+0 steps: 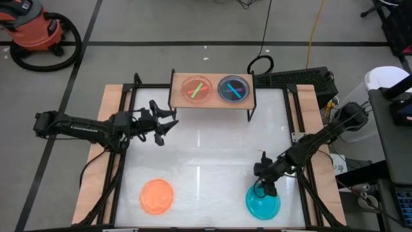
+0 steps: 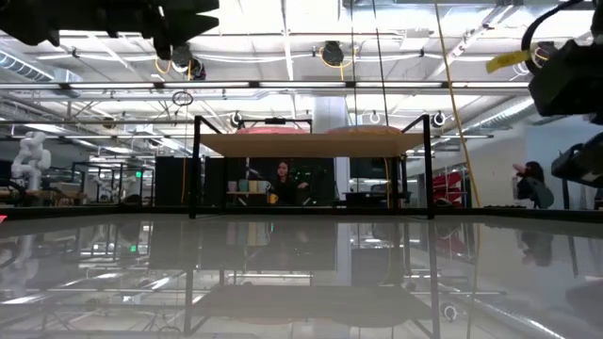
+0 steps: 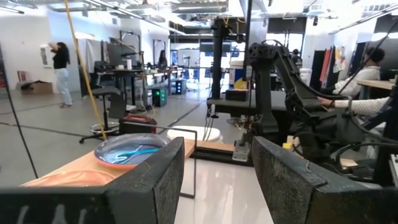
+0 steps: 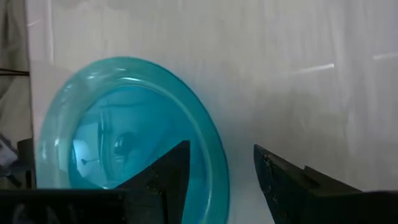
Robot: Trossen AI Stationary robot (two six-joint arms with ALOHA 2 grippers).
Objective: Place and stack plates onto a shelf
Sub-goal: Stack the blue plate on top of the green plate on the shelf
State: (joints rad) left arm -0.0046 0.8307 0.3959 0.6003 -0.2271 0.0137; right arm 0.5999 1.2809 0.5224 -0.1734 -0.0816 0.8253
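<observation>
Right claw (image 1: 265, 188) part open, straddling the rim of the blue plate (image 1: 262, 202) at the table's (image 1: 206, 148) near right corner. Left claw (image 1: 163, 124) part open, empty, just beside the shelf (image 1: 177, 102) at the far edge. Shelf holds pink plate (image 1: 196, 89) and dark blue plate (image 1: 234, 89). Orange plate (image 1: 156, 196) lies near left.

A translucent turquoise-blue plate (image 4: 130, 127) lies with its rim between the right gripper's (image 4: 217, 171) black jaws; an orange plate (image 1: 156, 196) sits on the glossy white table (image 1: 206, 148); beyond the left gripper's (image 3: 217, 180) dark jaws, the light-wood shelf (image 1: 212, 102) holds a pinkish-orange stack (image 1: 197, 89) crossed by a green streak and a dark blue stack (image 1: 234, 89) crossed by a cyan one.
</observation>
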